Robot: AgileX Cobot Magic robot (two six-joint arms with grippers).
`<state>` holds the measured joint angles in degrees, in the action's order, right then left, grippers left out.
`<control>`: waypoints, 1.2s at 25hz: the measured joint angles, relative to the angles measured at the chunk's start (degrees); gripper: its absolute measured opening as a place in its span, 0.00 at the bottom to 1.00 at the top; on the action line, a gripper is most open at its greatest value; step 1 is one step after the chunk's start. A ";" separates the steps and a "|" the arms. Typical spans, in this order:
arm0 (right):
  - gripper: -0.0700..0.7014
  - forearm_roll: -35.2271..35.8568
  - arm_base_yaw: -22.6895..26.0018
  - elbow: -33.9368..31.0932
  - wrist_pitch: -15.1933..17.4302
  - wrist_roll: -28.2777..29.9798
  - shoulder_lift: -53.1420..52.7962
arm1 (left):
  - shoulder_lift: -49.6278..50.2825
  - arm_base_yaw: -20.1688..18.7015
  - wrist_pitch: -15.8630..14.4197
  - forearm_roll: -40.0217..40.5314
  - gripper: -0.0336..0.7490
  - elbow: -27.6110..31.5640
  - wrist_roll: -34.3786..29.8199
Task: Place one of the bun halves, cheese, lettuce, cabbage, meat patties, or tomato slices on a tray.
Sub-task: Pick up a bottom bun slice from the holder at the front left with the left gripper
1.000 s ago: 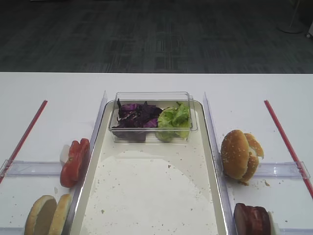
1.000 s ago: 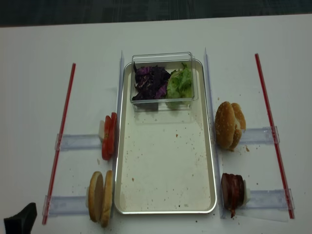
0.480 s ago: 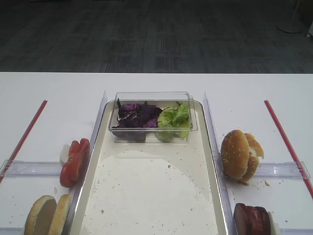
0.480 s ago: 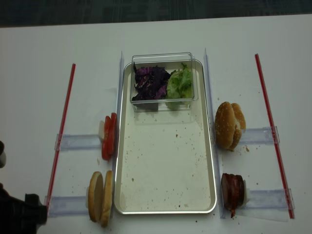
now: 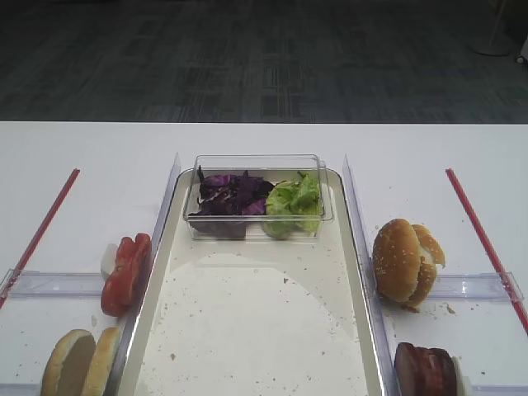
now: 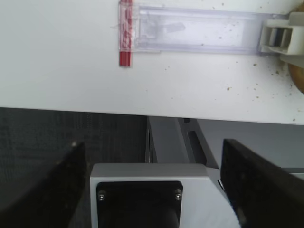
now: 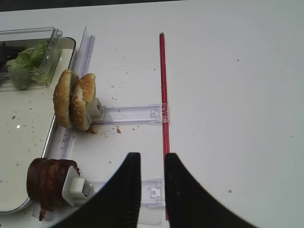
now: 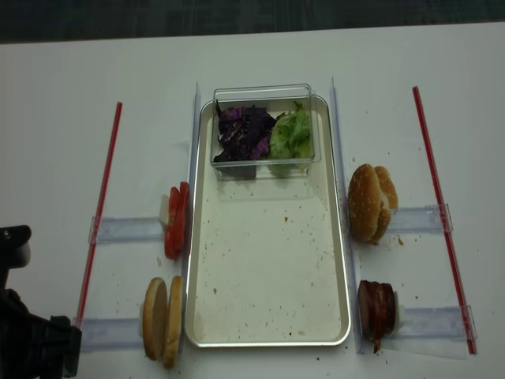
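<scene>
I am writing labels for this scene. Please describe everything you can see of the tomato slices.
The tomato slices are glossy, red-orange and round, stacked on edge in a short row. They sit just outside the left rim of the tray, at the end of a clear plastic rail, with a small white block behind them. Nothing grips them.

Office-like lab: grey carpet-tile floor (image 5: 264, 58), white table (image 5: 99, 157)

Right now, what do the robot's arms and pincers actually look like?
The right gripper has two smooth, curved, glossy black fingers. The left gripper has broad dark fingers flanking a silver metal block with two small screws. From overhead, the left arm looks black and boxy.
</scene>
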<state>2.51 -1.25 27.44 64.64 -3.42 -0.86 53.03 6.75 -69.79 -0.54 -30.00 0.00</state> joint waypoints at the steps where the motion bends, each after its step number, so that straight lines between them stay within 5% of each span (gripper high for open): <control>1: 0.32 0.00 0.00 0.00 0.00 0.00 0.00 | 0.00 0.00 0.00 0.00 0.73 0.00 0.00; 10: 0.32 0.00 0.00 0.00 0.00 0.00 0.00 | 1.21 0.00 0.72 0.12 0.73 -0.37 0.95; 22: 0.32 0.00 0.00 0.00 0.00 0.00 0.00 | 13.09 0.00 1.66 0.12 0.73 -11.59 1.09; 30: 0.32 0.00 0.00 0.00 0.00 0.00 0.00 | 13.32 -0.24 0.60 0.12 0.73 -12.32 1.50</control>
<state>2.51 -1.25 27.44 64.64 -3.42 -0.86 66.36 6.51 -69.19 -0.42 -42.32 1.50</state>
